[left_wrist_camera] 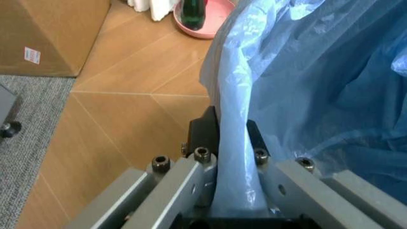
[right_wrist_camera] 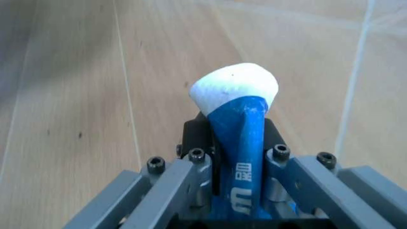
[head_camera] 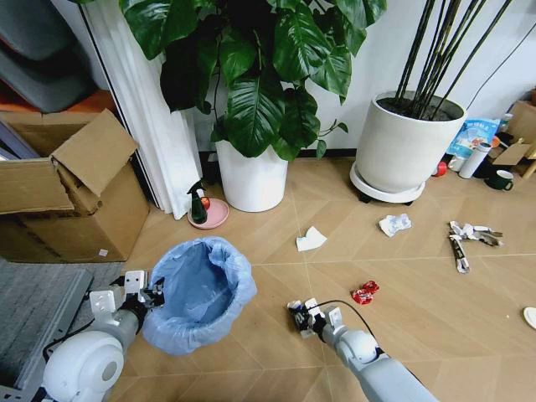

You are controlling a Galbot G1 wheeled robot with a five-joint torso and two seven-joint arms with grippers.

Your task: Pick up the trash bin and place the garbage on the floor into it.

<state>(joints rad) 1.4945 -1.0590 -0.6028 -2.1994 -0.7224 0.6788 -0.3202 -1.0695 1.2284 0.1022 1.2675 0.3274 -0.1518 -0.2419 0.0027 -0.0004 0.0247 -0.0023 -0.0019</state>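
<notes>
The bin, lined with a blue bag, sits low at the robot's left front, its rim pinched from the left side by the left gripper. The right gripper hovers low just right of the bin, closed on a blue-white wrapper. Farther out on the floor lie the rest: crumpled paper near the large pot, torn printed paper to the right, a folded white sheet ahead, a red wrapper beside the right arm, and a white disc at the far right edge. By my reading, the step in hand is gripping one piece near the floor; the next move calls for bringing the right gripper forward toward the papers and opening it there. The wrist views settle what the head view leaves vague: the left one shows bag film clamped between the jaws, the right one the wrapper's white end sticking out past them.
</notes>
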